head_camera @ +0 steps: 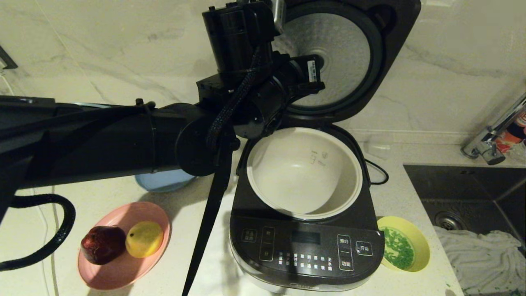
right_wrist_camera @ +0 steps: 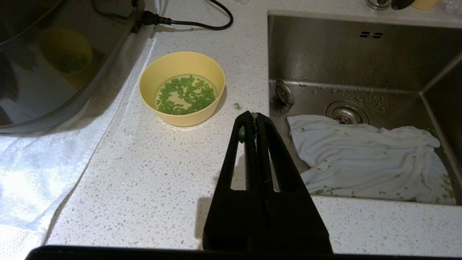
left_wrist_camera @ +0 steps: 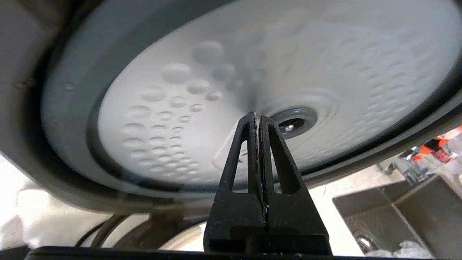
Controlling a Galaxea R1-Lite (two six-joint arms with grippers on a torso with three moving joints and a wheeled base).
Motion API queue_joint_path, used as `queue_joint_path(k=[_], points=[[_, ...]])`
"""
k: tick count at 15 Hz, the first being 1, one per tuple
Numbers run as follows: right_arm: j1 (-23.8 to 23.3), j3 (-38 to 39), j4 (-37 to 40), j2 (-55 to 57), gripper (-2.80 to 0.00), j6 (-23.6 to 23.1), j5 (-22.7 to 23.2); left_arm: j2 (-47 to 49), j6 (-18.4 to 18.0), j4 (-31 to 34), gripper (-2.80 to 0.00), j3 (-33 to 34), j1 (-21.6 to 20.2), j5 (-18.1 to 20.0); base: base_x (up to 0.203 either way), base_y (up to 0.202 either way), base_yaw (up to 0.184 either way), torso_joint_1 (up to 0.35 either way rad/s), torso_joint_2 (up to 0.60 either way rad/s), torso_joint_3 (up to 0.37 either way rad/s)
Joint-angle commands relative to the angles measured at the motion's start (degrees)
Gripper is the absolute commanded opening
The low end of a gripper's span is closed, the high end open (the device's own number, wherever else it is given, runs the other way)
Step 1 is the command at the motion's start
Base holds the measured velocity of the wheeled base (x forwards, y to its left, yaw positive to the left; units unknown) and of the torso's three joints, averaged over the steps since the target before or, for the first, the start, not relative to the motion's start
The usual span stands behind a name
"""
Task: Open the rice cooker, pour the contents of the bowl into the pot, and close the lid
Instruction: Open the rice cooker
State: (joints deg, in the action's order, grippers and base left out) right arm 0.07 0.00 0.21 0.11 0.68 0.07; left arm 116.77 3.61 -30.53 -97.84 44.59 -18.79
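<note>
The dark grey rice cooker (head_camera: 306, 246) stands open, its lid (head_camera: 386, 61) tilted up and back, dimpled silver plate (left_wrist_camera: 223, 90) facing forward. The cream-white pot (head_camera: 263, 193) looks empty inside. My left arm (head_camera: 242, 94) reaches up before the lid; the left gripper (left_wrist_camera: 257, 116) is shut with nothing in it, tips close to the plate's centre knob (left_wrist_camera: 293, 122). The yellow bowl (head_camera: 421, 242) sits on the counter to the right of the cooker, holding the green contents (right_wrist_camera: 184, 94). My right gripper (right_wrist_camera: 253, 117) hangs shut over the counter, short of the bowl (right_wrist_camera: 182, 121), with green bits stuck at its tips.
A pink plate (head_camera: 119, 271) with a dark red fruit and a yellow fruit lies front left; a blue plate (head_camera: 162, 183) is behind it. To the right are the sink (right_wrist_camera: 361, 61) with a white cloth (right_wrist_camera: 364, 155) and a tap (head_camera: 489, 144). The power cord (right_wrist_camera: 202, 23) trails behind the bowl.
</note>
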Motion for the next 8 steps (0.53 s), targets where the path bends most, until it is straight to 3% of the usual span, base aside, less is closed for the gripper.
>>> queue_joint_path(k=[1,8], points=[[0.0,0.0,0.0,0.0,-2.8,0.0,0.0,-4.4,0.3,0.3,-2.8,4.4,0.2,-0.5,0.0,0.0,0.0,0.0,0.0,0.0],[0.0,0.1,0.0,0.0,-2.8,0.0,0.0,-28.0,0.0,0.2,-2.8,30.8,1.1,-1.0,0.0,0.0,0.0,0.0,0.0,0.0]])
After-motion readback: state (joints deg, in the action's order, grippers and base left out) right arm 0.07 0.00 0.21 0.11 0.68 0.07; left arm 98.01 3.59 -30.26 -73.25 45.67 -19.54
